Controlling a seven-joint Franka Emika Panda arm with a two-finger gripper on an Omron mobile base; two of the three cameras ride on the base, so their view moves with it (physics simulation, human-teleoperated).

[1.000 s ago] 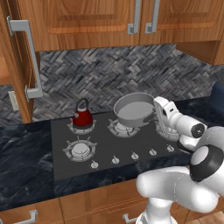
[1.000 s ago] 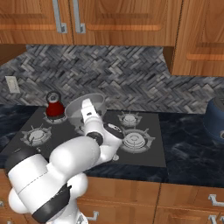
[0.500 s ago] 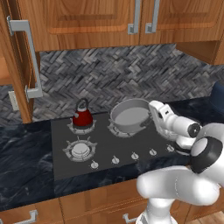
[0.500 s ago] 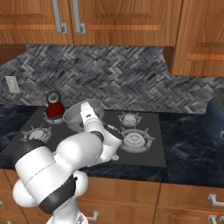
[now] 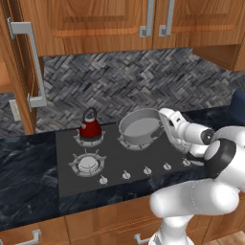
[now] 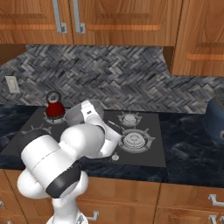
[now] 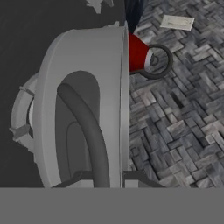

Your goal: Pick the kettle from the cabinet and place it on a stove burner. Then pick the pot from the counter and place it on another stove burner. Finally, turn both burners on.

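Observation:
The grey steel pot (image 5: 140, 126) sits level right over the back middle burner (image 5: 128, 142) of the dark cooktop (image 5: 119, 162); I cannot tell whether it touches the grate. My gripper (image 5: 161, 128) is shut on the pot's right side handle (image 7: 84, 127), and the fingertips (image 7: 131, 178) rise on either side of it. The dark red kettle (image 5: 90, 126) stands on the back left burner, just left of the pot (image 6: 78, 114). In the hand view the kettle (image 7: 139, 54) shows past the pot's rim (image 7: 124, 105). The wooden cabinet door (image 5: 21, 62) hangs open at the far left.
The front left burner (image 5: 87, 163) and the two right burners (image 6: 136, 141) are bare. Small knobs (image 5: 126, 175) line the cooktop's front edge. A dark blue rounded vessel (image 6: 215, 119) stands on the black counter (image 6: 188, 148) at the right. A wall outlet (image 6: 11, 84) is on the backsplash.
The arm has carried the pot a little left and down, closer over the back middle burner. The kettle has not moved.

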